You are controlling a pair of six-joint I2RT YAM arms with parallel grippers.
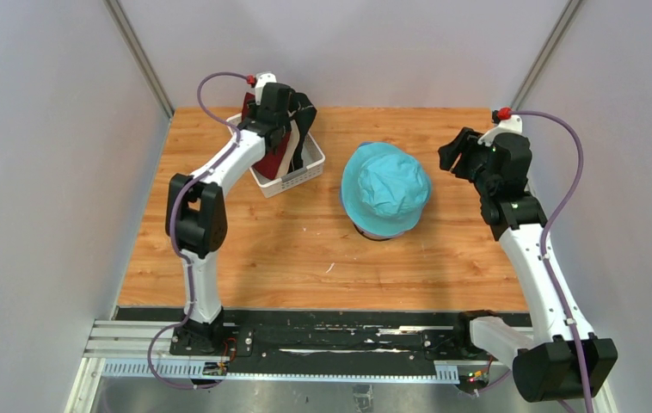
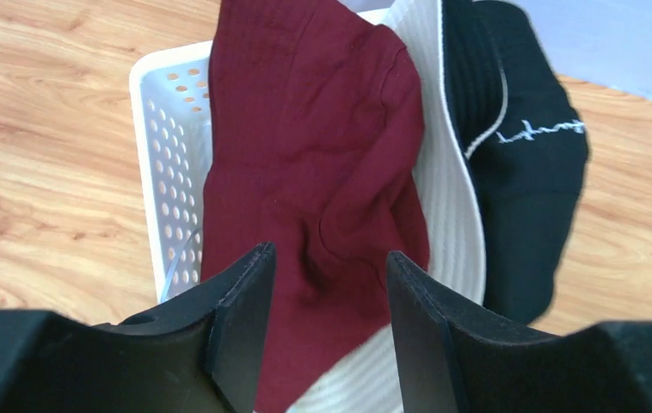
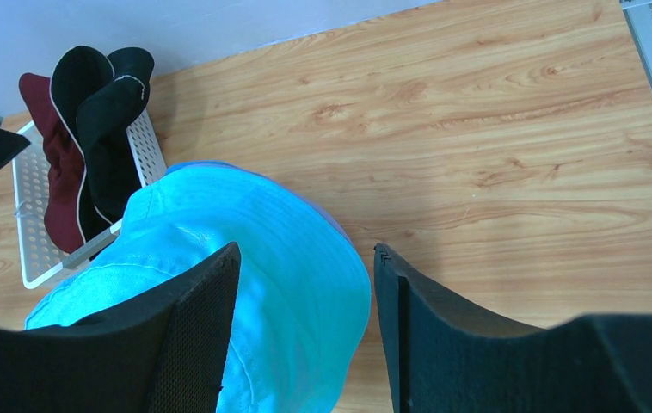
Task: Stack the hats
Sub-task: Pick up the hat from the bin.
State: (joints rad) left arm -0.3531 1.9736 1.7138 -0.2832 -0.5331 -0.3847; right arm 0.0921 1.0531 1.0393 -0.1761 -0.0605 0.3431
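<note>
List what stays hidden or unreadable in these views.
- Top view: whatever lies under the teal hat, which covers nearly everything beneath it.
- Left wrist view: part of the black hat's beige brim underside, behind the dark red hat.
- Left wrist view: the white script on the black hat, too small to read.

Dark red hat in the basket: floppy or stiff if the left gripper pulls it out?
Probably floppy: the dark red hat is creased and folded, so it should sag from a single pinch. Likely light, since it looks like thin fabric. It stands pressed against the black hat in the basket, so that one may drag along.
</note>
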